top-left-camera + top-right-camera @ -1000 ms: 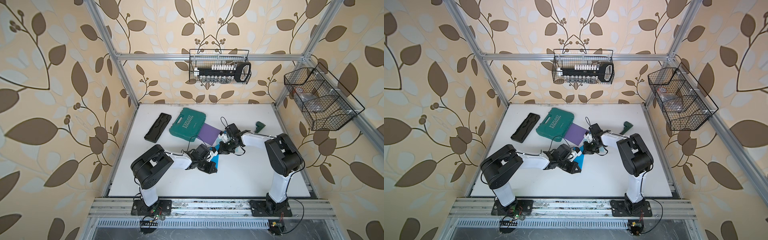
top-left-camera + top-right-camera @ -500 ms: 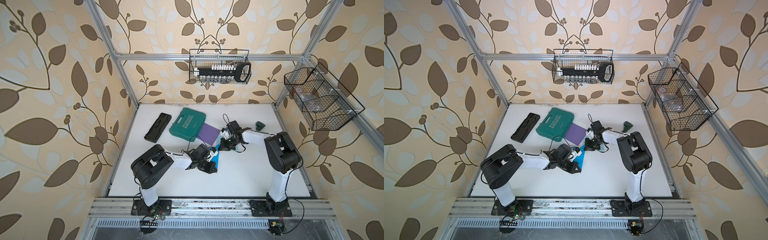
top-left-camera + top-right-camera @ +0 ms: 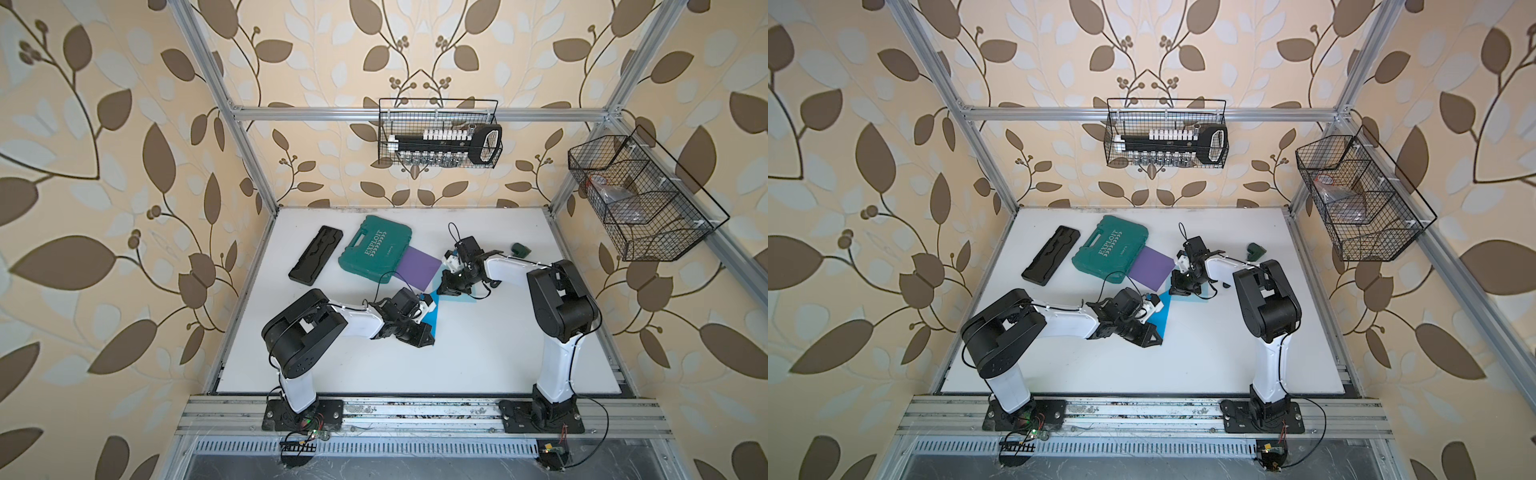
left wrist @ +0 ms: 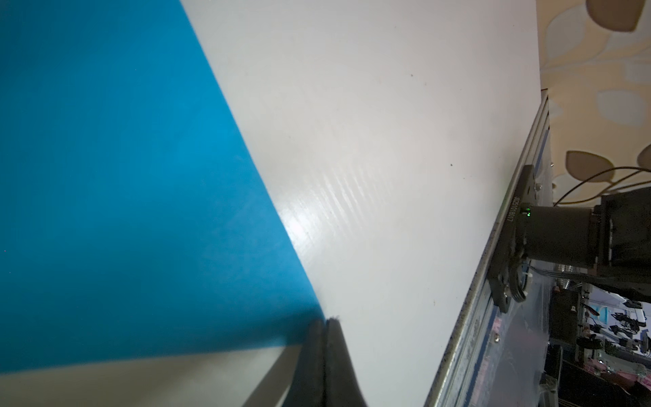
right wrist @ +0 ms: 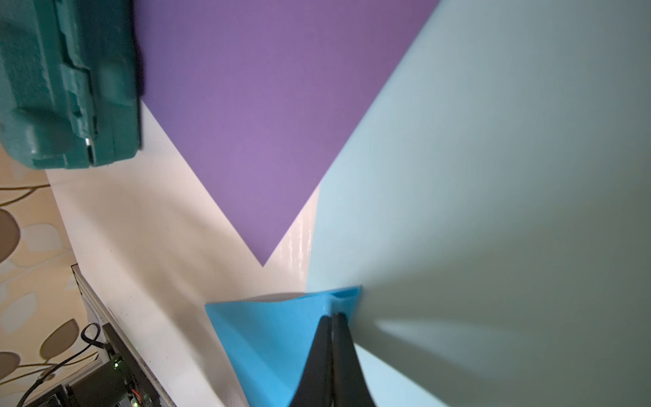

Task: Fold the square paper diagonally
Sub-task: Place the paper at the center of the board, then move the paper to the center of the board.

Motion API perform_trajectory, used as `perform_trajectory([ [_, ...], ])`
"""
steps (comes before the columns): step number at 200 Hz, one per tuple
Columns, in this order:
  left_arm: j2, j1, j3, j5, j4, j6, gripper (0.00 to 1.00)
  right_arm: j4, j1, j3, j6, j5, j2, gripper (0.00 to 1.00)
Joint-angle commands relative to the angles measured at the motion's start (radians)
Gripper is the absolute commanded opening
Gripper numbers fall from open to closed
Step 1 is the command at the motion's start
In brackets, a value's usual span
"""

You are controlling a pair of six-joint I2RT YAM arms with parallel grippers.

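**Ken:** Right gripper [image 3: 448, 287] has crept a little toward the back wall since a second ago, wrist with it. Left gripper [image 3: 428, 338] hasn't budged.

**Mo:** Fingers?

**Ken:** Both pairs pressed together, no gap. In the right wrist view the right gripper [image 5: 333, 317] pinches the blue paper [image 5: 274, 349] at an edge, and the sheet puckers at the tips. In the left wrist view the left gripper [image 4: 324, 326] has its tips right at a corner of the blue paper [image 4: 123, 176]. Can't tell if the sheet is between them or just under them.

**Mo:** Where's the paper?

**Ken:** Middle of the white table [image 3: 415, 374], between the two grippers, in both top views. By the left gripper it lies flat, saturated blue face up [image 3: 1163, 318]. At the right gripper's end a separate pale sheet shows [image 3: 459, 297]. In the right wrist view that pale sheet fills much of the frame and runs under one edge of the purple sheet [image 5: 246, 123].

**Mo:** Neighbours?

**Ken:** Purple sheet [image 3: 419, 270] lies flat just behind the blue paper. Its far side runs in under the green tool case [image 3: 376, 251]. Black tray [image 3: 316, 259] sits beside the case toward the left wall, not touching it. Small dark green item [image 3: 521, 249] lies near the right arm's wrist, too small to identify.
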Motion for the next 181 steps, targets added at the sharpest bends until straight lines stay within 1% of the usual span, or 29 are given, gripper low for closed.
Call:
perform_trajectory([
  [1,0.016,-0.008,-0.006,-0.030,-0.077,0.022,0.00,-0.024,-0.019,0.025,0.013,0.103,0.042,0.00],
  [19,0.017,-0.008,-0.007,-0.031,-0.079,0.020,0.00,-0.018,-0.022,0.038,0.011,0.099,0.045,0.00],
  [36,0.013,-0.008,-0.009,-0.036,-0.084,0.021,0.00,0.014,-0.022,0.036,-0.004,0.063,0.020,0.00],
  [69,-0.020,-0.008,-0.029,-0.071,-0.094,0.008,0.00,0.080,-0.022,-0.032,-0.015,0.048,-0.133,0.00],
  [98,-0.069,-0.005,-0.067,-0.132,-0.102,-0.020,0.00,0.041,-0.027,-0.089,-0.015,0.071,-0.231,0.00],
  [121,-0.105,0.014,-0.096,-0.170,-0.113,-0.050,0.00,0.042,-0.033,-0.166,-0.015,0.079,-0.305,0.00],
  [159,-0.180,0.082,-0.152,-0.215,-0.149,-0.085,0.00,0.050,-0.077,-0.259,-0.012,0.071,-0.386,0.00],
  [181,-0.232,0.173,-0.183,-0.233,-0.190,-0.100,0.00,0.046,-0.090,-0.264,-0.015,0.065,-0.385,0.00],
])
